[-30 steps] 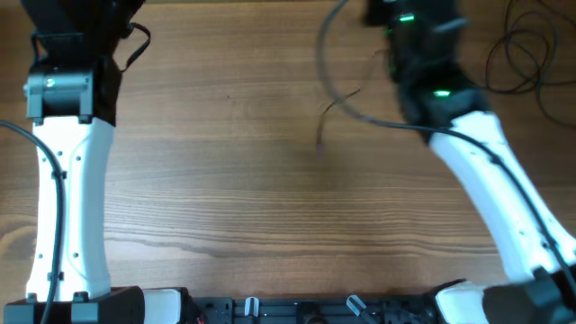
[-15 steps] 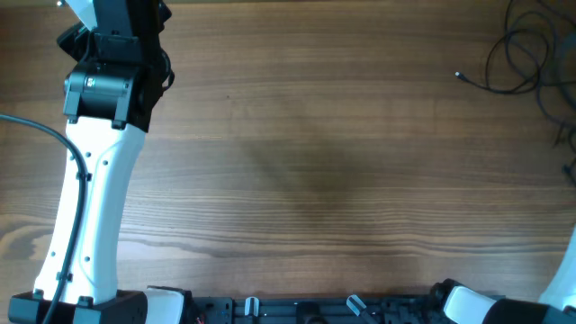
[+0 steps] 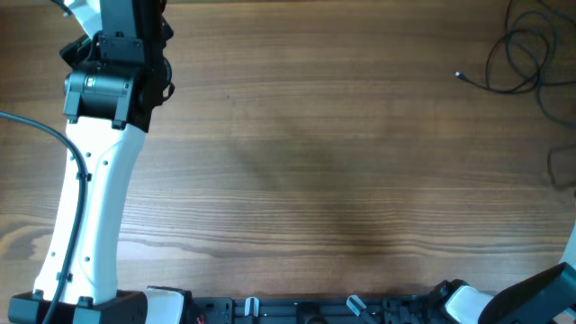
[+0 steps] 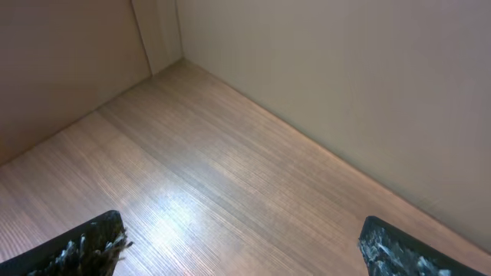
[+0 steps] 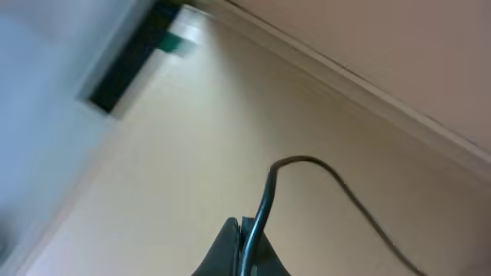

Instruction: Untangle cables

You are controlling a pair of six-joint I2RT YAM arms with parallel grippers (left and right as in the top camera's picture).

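Note:
A tangle of thin black cables [image 3: 522, 54] lies at the table's far right corner in the overhead view, one plug end [image 3: 458, 76] pointing left. My right gripper [image 5: 247, 249] is shut on a black cable [image 5: 268, 192] that rises from the jaws and curves off to the right; it is out of the overhead view, and only the right arm's base [image 3: 540, 297] shows at the bottom right. My left gripper [image 4: 238, 245] is open and empty above bare wood near the table's far left corner; its arm [image 3: 99, 153] runs up the left side.
The wooden table [image 3: 315, 180] fills the overhead view. A beige wall [image 4: 345, 77] meets the table just behind my left gripper. A loop of cable [image 3: 562, 166] shows at the right edge. The right wrist view faces a pale wall and ceiling edge.
My right arm has swung off the table to the right with a cable and left the overhead view. My left gripper has shifted back and down at the far left.

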